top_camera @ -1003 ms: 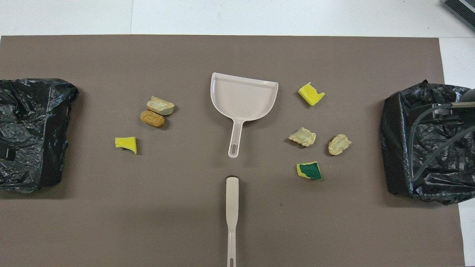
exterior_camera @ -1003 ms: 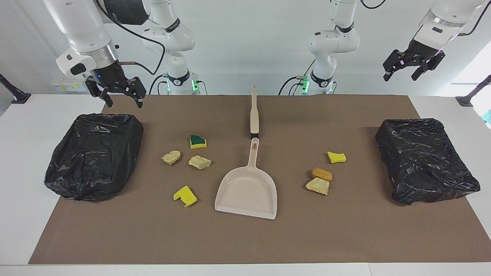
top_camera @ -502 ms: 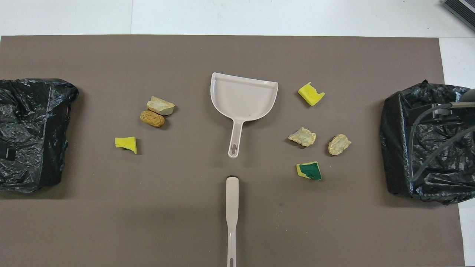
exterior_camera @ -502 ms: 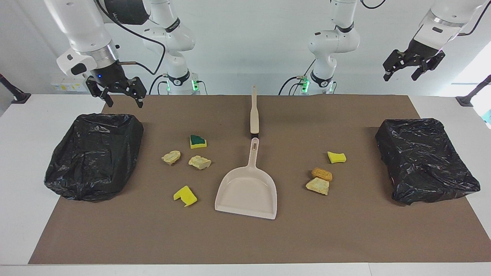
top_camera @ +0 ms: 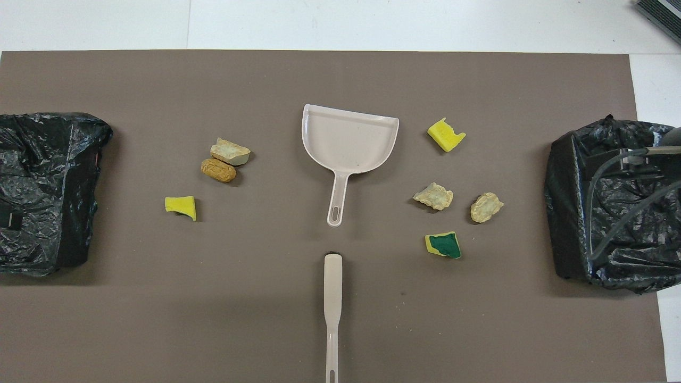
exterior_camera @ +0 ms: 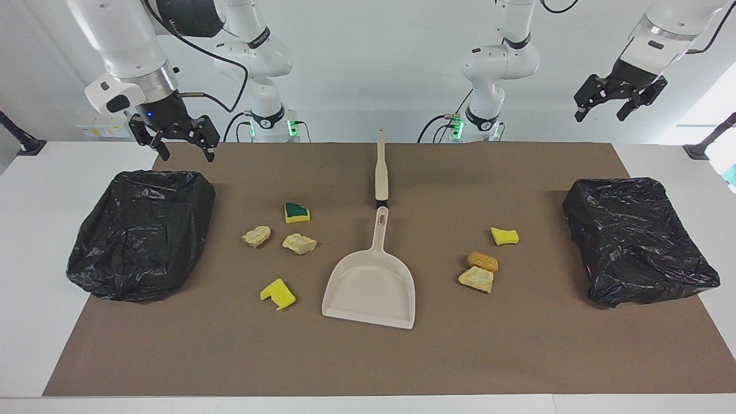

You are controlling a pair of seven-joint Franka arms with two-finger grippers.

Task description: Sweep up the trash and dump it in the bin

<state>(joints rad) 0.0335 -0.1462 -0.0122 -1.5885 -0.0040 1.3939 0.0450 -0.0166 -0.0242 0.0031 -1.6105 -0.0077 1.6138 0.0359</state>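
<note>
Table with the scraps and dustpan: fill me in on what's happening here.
Nothing is being handled. The dustpan and brush lie untouched mid-mat, with seven scraps loose around them. The right gripper hangs open over one black-lined bin; the left gripper waits, open, above the other bin.

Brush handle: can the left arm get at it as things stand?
Probably yes. The brush handle lies bare on the mat, nothing on or against it; the dustpan lies apart. The left gripper hangs open and empty over the table's end.
</note>
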